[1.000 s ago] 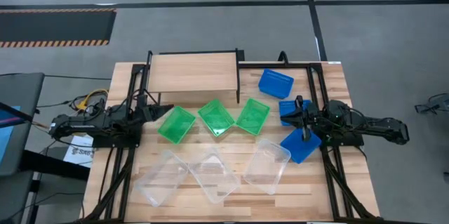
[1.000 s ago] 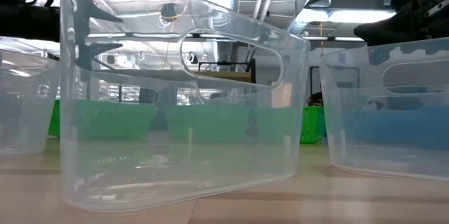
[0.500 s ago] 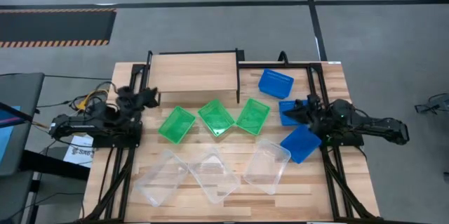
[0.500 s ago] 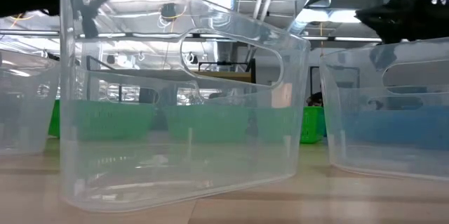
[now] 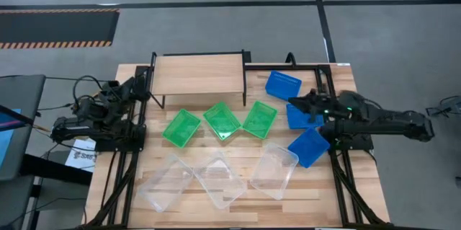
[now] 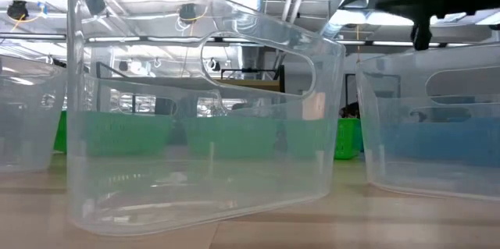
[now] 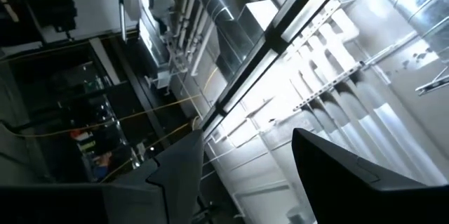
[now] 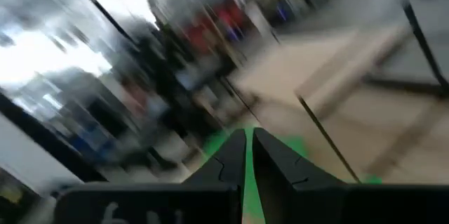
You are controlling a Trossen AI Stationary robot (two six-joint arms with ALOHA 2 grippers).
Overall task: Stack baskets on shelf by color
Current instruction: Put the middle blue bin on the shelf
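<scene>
In the high view the shelf (image 5: 198,73) stands at the table's far edge. Three green baskets (image 5: 222,120) sit in a row in front of it on their bottoms. Three clear baskets (image 5: 220,179) lie along the near side, and they fill the low view (image 6: 203,124). Three blue baskets (image 5: 282,85) sit on the right. My right gripper (image 5: 294,102) (image 8: 249,147) is shut and empty, hovering over the middle blue basket (image 5: 297,117), which the arm partly hides. My left gripper (image 5: 141,84) (image 7: 245,154) is open and empty, raised by the shelf's left legs and pointing up at the ceiling.
A black metal frame (image 5: 328,78) runs along both table sides under the arms. Cables and a paper sheet (image 5: 79,154) lie off the table's left edge. Bare wood shows between the green and clear rows and on the shelf top.
My left gripper has drawn back from the left green basket toward the far left, rising and tipping upward. My right gripper has risen from beside the near blue basket and moved toward the far edge, over the middle blue basket. No basket has moved.
</scene>
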